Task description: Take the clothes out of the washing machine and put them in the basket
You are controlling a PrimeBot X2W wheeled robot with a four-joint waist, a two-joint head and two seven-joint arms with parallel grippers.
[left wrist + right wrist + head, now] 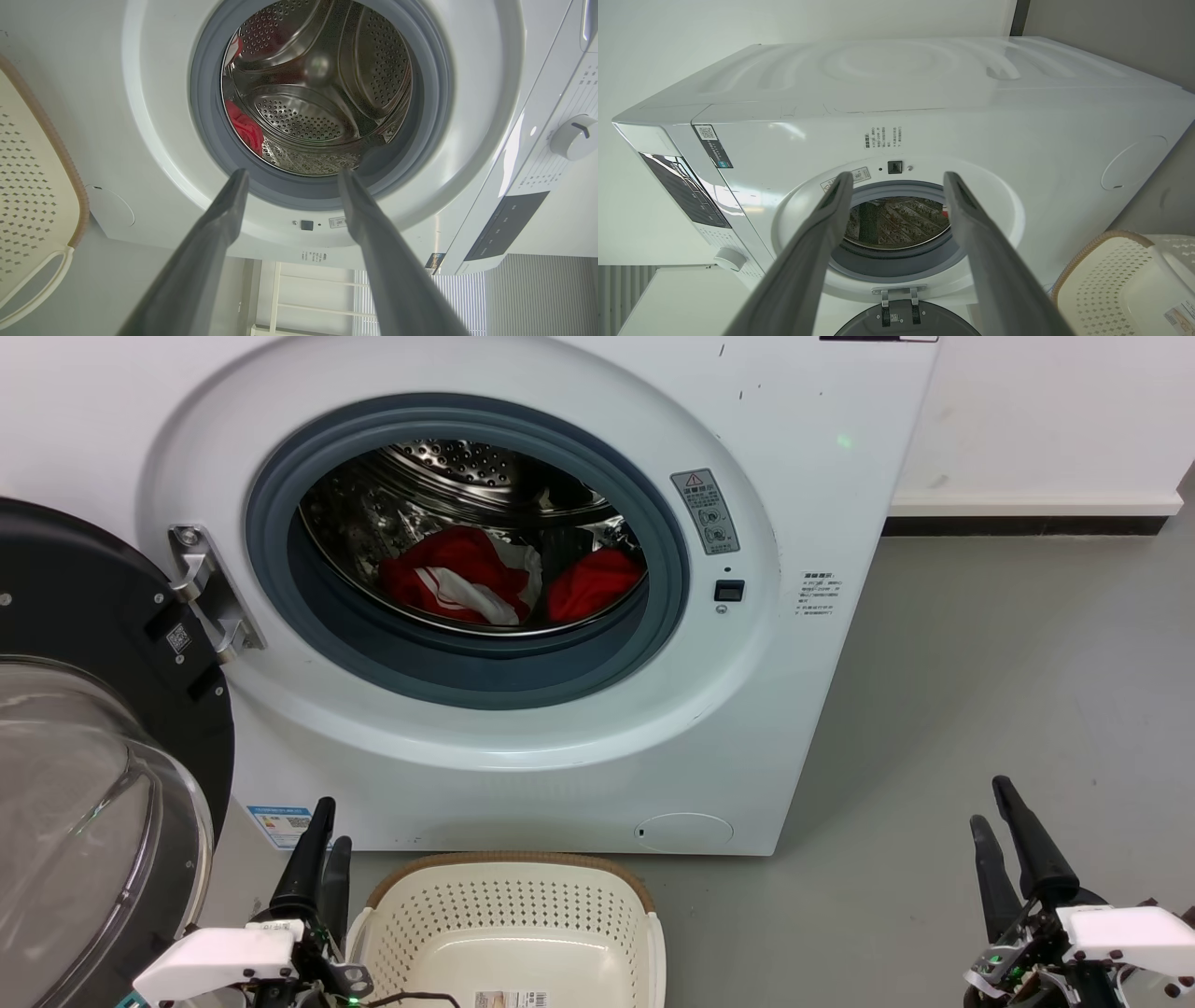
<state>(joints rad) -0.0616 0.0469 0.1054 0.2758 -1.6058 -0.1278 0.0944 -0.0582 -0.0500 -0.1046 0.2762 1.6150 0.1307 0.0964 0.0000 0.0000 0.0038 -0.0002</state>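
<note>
The white washing machine stands in front of me with its porthole open. Two red clothes lie low in the steel drum: one with white stripes on the left and a plain one on the right. A red piece also shows at the drum's edge in the left wrist view. The cream basket sits empty on the floor below the porthole. My left gripper is open beside the basket's left rim. My right gripper is open over the floor at the lower right. Both hold nothing.
The black-framed glass door hangs open at the left, close to my left arm. Grey floor stretches to the right of the machine, with a white wall and dark skirting behind. The basket appears at the right wrist view's lower right.
</note>
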